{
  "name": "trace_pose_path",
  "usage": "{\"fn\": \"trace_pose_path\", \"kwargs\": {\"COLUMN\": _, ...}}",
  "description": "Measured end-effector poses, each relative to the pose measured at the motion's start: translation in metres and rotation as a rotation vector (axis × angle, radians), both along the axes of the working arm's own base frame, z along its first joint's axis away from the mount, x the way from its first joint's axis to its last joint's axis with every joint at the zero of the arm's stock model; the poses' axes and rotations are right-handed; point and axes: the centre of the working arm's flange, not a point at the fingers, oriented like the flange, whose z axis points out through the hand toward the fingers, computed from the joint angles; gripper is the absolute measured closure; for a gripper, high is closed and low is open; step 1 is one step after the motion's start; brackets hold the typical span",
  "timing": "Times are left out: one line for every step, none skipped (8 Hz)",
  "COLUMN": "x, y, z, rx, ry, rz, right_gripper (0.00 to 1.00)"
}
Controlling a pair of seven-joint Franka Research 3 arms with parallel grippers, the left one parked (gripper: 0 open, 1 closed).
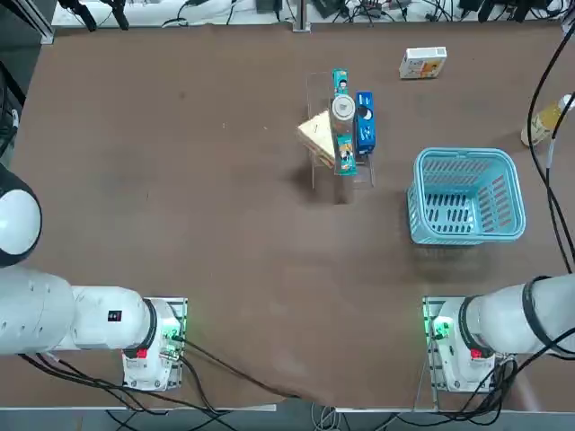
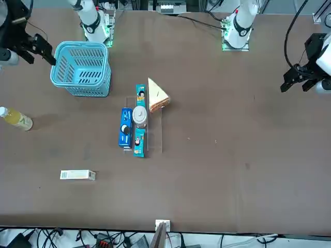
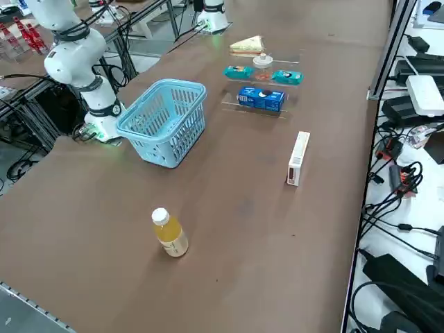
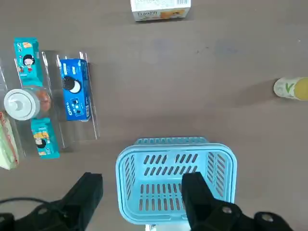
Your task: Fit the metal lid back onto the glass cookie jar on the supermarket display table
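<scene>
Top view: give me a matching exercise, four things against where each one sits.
Things:
1. blue basket
2. white box
3. drink bottle
4. right gripper

Places:
A. standing at the table's right edge
B. far side of the table, beyond the basket
C. just ahead of the right arm's base
D. open, high above the basket

Pairs: 1-C, 2-B, 3-A, 4-D

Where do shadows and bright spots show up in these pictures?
Top view: the blue basket casts a soft shadow toward the arms' bases. Right wrist view: the right gripper, open, hangs above the basket; the bottle trails a dim shadow. Front view: green lamps glow at the arm bases.
</scene>
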Motion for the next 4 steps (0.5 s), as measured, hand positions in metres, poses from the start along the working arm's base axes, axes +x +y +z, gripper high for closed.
{"fn": "trace_pose_path", "kwargs": {"x": 0.0036, "y": 0.0016, "z": -0.0045, "rx": -0.002, "ry": 0.003, "rz": 0.002, "right_gripper": 0.0}}
{"fn": "trace_pose_path", "kwargs": {"x": 0.007, "y": 0.002, "z": -0.0088, "rx": -0.006, "ry": 0.006, "rz": 0.003, "right_gripper": 0.0}}
{"fn": "trace_pose_path", "kwargs": {"x": 0.0098, "y": 0.0004, "z": -0.0111, "rx": -0.01, "ry": 0.006, "rz": -0.001, "right_gripper": 0.0}}
{"fn": "trace_pose_path", "kwargs": {"x": 0.0119, "y": -0.0036, "z": -0.0114, "rx": -0.011, "ry": 0.003, "rz": -0.008, "right_gripper": 0.0}}
